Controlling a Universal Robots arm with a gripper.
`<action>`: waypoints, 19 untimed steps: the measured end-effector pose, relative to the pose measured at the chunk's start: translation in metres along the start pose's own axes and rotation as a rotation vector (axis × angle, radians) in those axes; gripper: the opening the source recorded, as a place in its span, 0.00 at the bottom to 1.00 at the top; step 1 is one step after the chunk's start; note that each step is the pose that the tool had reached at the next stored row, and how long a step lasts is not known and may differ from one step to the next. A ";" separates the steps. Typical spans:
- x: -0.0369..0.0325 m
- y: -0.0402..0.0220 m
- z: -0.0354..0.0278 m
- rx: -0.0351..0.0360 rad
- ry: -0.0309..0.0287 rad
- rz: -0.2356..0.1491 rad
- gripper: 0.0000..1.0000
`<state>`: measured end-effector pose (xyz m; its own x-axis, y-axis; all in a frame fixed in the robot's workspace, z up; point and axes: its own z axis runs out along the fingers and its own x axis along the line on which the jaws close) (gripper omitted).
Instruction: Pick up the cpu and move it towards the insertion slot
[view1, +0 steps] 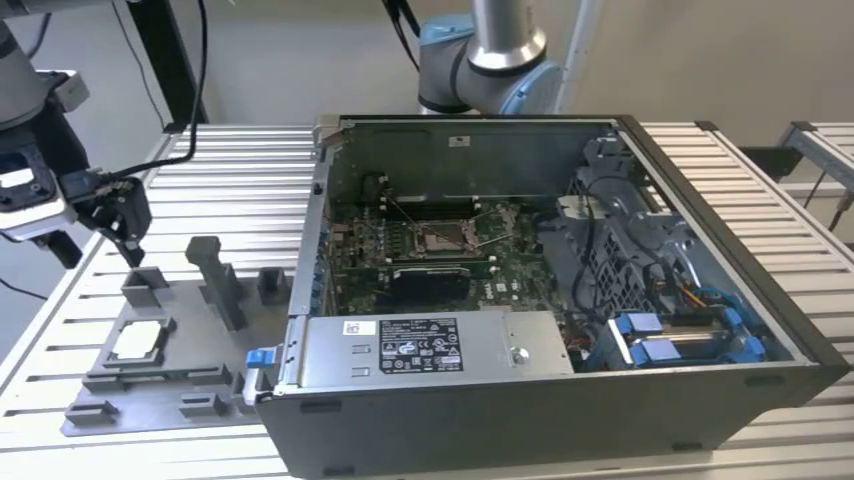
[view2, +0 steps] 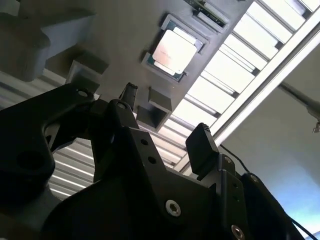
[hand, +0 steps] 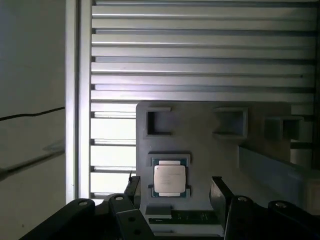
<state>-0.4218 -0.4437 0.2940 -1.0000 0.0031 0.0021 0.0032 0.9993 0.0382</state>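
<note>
- Gripper (view1: 96, 238) hangs wide open and empty over the fixture (view1: 134, 392).
- Cpu (hand: 169, 179) lies flat in its pocket, at about 5 o'clock from the gripper in the exterior view.
- Slot (view1: 441, 237) sits well apart, at 2 o'clock from the cpu.
- Best grasp, I judge: fingers squared to opposite edges, descent plumb, squeeze light.

Exterior view overlooks the table (view1: 747, 180) from above; both wrist views face the cpu (view2: 173, 51) (hand: 169, 180).

cpu (view1: 138, 343) on fixture (view1: 140, 398) | fixture at the exterior view's left of case (view1: 534, 430) | insertion slot (view1: 441, 236) inside case
</note>
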 end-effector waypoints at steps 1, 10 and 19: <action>0.0000 -0.0017 0.0016 -0.0001 -0.0001 0.000 1.00; -0.0001 -0.0155 0.0113 0.0000 0.0001 -0.004 1.00; -0.0002 -0.0172 0.0214 0.0000 -0.0012 -0.010 1.00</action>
<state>-0.4217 -0.4601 0.2720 -1.0000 -0.0071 0.0005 -0.0071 0.9992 0.0382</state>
